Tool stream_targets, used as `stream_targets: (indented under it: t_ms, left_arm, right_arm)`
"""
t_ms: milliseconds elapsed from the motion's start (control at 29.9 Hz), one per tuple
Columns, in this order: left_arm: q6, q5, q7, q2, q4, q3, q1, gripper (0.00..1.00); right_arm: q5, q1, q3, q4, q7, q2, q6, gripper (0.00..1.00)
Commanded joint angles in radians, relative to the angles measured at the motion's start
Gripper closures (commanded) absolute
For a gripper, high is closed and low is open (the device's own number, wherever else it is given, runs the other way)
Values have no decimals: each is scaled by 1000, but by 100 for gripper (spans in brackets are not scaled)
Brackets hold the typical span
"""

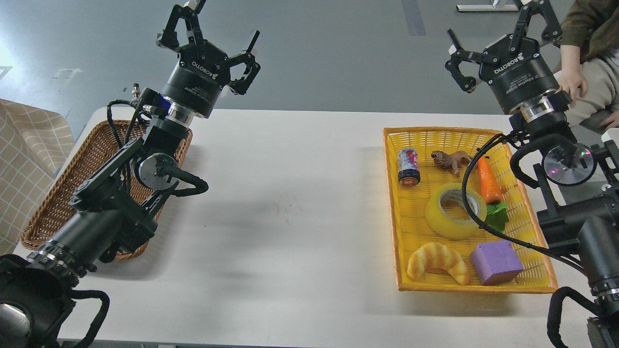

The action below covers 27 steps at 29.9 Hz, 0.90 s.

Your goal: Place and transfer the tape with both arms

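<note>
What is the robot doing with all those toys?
Nothing is being held yet. Both arms are raised above the white table, the left gripper and the right gripper open and empty. The tape lies flat in the yellow basket on the robot's right, among a carrot, a croissant, a purple cube and a can. A brown wicker basket sits on the left.

The counter [300, 203] is plain white. At three o'clock sits a bright yellow tray [532, 270] with an orange rim, holding translucent yellow tape [447, 220] with a grey-white core, an orange carrot [488, 181] with green leaves, a purple cube [495, 263], a golden-brown croissant [437, 261], a brown animal figure [449, 159] and a blue-and-red can [407, 166]. At nine o'clock lies a brown wicker basket [58, 193]. Beyond it, beige cloth [24, 145] carries a white grid.
</note>
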Motion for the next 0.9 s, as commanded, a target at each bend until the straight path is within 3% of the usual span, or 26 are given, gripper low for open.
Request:
stream_targets:
  t_ms: [0,501,869]
  left_arm:
    - [0,0,0,0,0,0,-1,2]
    - [0,2,0,-2,0,1,-3,2]
    - [0,3,0,6,0,5,-6,2]
  right_arm:
    - [-1,2,-1,2,0,-3,0,0]
    - [-44,45,-156,14,3,-135,0,0]
    - [-498,86,-285,124,6,-325,0,0]
